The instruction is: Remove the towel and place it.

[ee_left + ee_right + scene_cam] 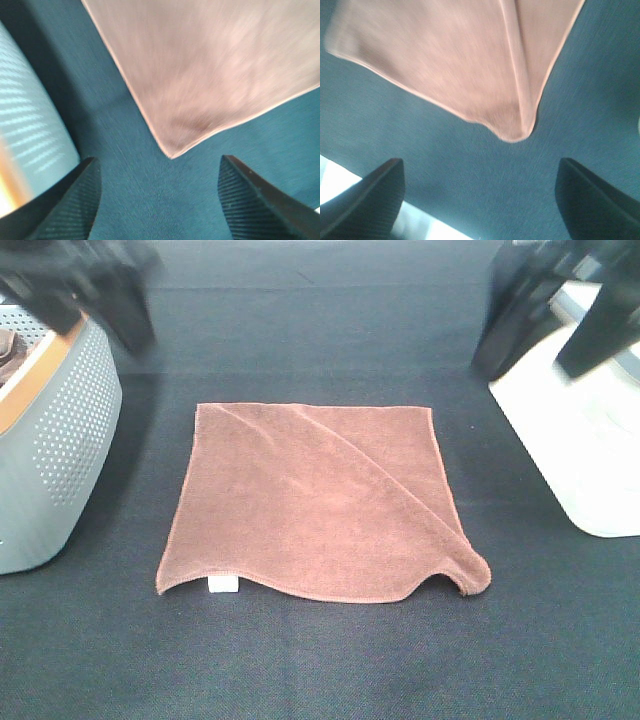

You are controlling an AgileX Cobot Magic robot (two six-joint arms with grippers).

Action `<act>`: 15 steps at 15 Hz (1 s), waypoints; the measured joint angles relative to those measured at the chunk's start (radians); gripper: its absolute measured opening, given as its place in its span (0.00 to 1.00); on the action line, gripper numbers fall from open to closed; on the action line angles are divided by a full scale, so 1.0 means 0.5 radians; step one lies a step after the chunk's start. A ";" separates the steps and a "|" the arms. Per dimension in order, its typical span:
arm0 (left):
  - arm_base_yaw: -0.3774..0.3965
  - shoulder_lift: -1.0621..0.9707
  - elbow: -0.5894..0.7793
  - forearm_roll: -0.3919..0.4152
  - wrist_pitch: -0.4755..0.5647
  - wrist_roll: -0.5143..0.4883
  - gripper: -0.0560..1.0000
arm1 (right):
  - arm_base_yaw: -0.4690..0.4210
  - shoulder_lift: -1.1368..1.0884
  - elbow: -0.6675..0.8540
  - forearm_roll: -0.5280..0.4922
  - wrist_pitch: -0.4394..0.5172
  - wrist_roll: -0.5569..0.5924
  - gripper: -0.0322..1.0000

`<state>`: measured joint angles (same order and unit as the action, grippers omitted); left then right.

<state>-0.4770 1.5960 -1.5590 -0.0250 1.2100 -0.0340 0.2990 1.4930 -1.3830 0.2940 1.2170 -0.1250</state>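
1. Both tools hang free and hold nothing: your left gripper (157,200) and right gripper (480,200) each show two dark ribbed fingers spread wide over bare cloth-covered table, each near a corner of the towel but not touching it.
2. Largest thing is the black fabric table cover (320,670). If you pinch too deep, I think the fingers can catch this cover together with the towel.
3. Next, the grey perforated plastic basket (60,460) with the orange rim stands just beside the left arm. A wide swing there could knock it.
4. At the right, the white plastic tub (580,450) is near the right arm, so the same danger applies.
5. Then the square reddish-brown terry towel (315,505) lies almost flat in the middle, apart from both containers. A diagonal crease crosses it, and the near right corner is curled up, so it may slip or fold under.
6. Smallest, the white tag (222,585) sits at the near left edge; avoid gripping only this.
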 joint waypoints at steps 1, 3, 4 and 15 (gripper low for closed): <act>0.000 -0.100 0.000 0.000 0.002 0.002 0.66 | 0.000 -0.116 0.010 -0.008 0.000 -0.004 0.78; 0.000 -0.294 0.046 0.010 0.004 0.012 0.66 | 0.000 -0.398 0.126 -0.032 0.002 -0.018 0.78; 0.000 -0.374 0.112 0.014 0.004 0.016 0.66 | 0.000 -0.512 0.204 -0.036 0.002 -0.018 0.78; 0.000 -1.292 1.582 0.020 0.006 -0.122 0.66 | 0.000 -1.666 1.328 -0.220 0.010 0.018 0.78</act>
<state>-0.4770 0.9500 -0.7680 -0.0150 1.2130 -0.0950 0.2990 0.6600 -0.7190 0.1840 1.2220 -0.1160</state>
